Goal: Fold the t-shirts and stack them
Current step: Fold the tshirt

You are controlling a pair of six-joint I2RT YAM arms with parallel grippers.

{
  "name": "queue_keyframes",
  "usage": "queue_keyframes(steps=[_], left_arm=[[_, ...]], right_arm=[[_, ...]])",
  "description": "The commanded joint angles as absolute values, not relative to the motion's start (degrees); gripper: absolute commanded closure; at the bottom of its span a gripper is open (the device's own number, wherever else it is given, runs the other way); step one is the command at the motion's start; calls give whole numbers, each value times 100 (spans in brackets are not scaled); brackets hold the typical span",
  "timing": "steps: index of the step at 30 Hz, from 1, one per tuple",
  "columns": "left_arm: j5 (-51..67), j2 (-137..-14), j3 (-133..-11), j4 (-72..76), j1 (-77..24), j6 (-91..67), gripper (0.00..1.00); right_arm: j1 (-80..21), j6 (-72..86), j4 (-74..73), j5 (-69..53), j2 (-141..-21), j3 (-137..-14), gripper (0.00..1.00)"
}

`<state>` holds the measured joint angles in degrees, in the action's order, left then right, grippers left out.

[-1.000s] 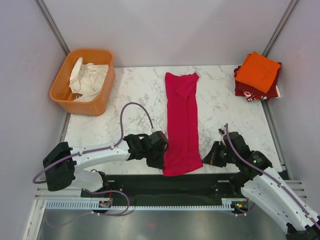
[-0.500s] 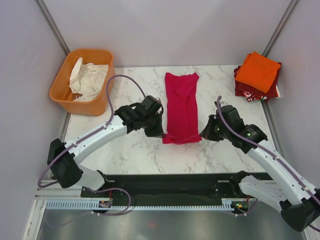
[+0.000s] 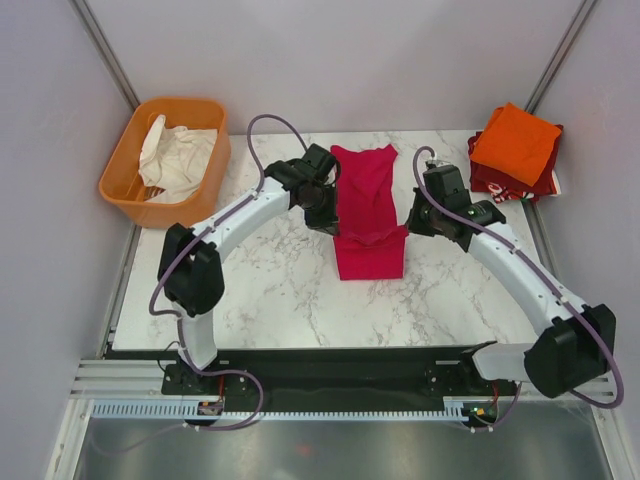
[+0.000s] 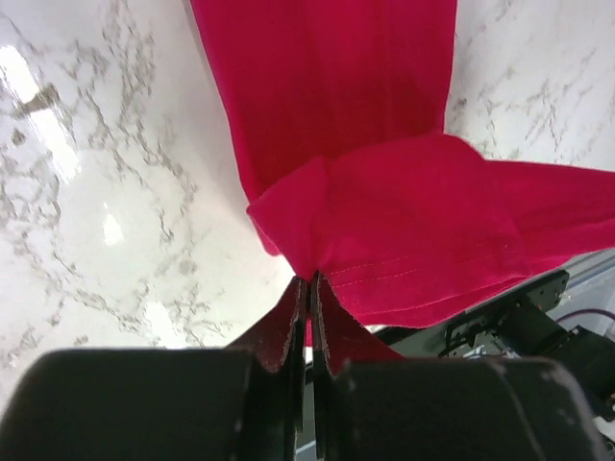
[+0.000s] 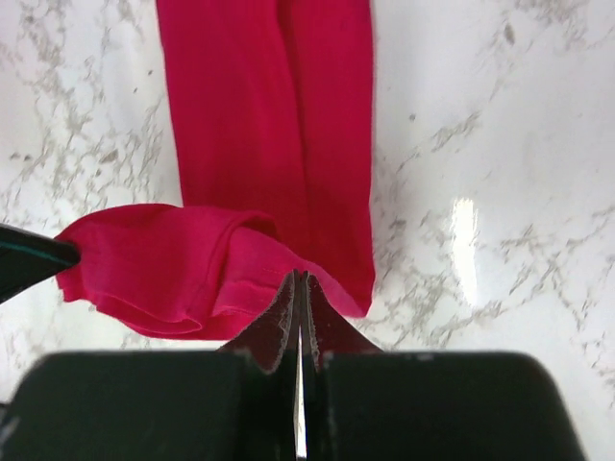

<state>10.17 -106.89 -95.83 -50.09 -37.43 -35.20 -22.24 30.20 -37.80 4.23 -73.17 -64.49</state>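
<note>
The magenta t-shirt (image 3: 368, 200) lay lengthwise at mid-table (image 3: 270, 290), its near hem raised and doubled over the middle. Left jaws were clenched on the hem's left corner, right jaws on its right corner. The orange t-shirt (image 3: 515, 143) sat folded atop the dark red t-shirt (image 3: 490, 178), far right.
</note>
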Motion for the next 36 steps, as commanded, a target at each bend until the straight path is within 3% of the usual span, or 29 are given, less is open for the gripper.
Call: queue_keyframes(steps=[1, 14, 19, 22, 23, 24, 25, 27, 29, 32, 36], left_arm=[[1318, -11126, -10264, -5256, -3525, -3024, 93], [1652, -12927, -12013, -5686, -2936, -2821, 92], [2082, -13595, -12908, -5722, -2707, -2778, 85], [2101, -14018, -13532, -5757, -2567, -2716, 80], [2118, -14123, -13683, -5774, -2471, -2707, 77], [2170, -14228, -13824, -5783, -2400, -2742, 68], [2197, -14256, -14034, -5783, -2339, -2760, 63], [2302, -14169, -14202, -5774, -2163, -2734, 41], [2216, -13984, -14195, -5775, -2040, -2638, 39], [1882, -13344, -13730, -5783, -1995, -2497, 39], [1486, -12377, -12378, -5757, -2126, -2470, 42]], right_arm=[[-1917, 2716, -3314, 317, -7654, -6873, 100], [-1529, 2575, -2637, -184, -9727, -7514, 100], [-1398, 2698, -2654, -115, -10510, -8129, 100], [-1292, 2777, -2716, 166, -10905, -8603, 84], [-1231, 2795, -2838, 341, -11012, -8761, 57], [-1204, 2804, -2891, 404, -11108, -9085, 43], [-1178, 2786, -2970, 456, -11301, -9288, 38], [-1134, 2769, -3409, 780, -11434, -9901, 31], [-1108, 2681, -3620, 931, -11409, -10211, 24], [-1107, 2593, -3718, 1090, -11023, -10152, 23], [-1107, 2636, -3368, 416, -10092, -8647, 23]])
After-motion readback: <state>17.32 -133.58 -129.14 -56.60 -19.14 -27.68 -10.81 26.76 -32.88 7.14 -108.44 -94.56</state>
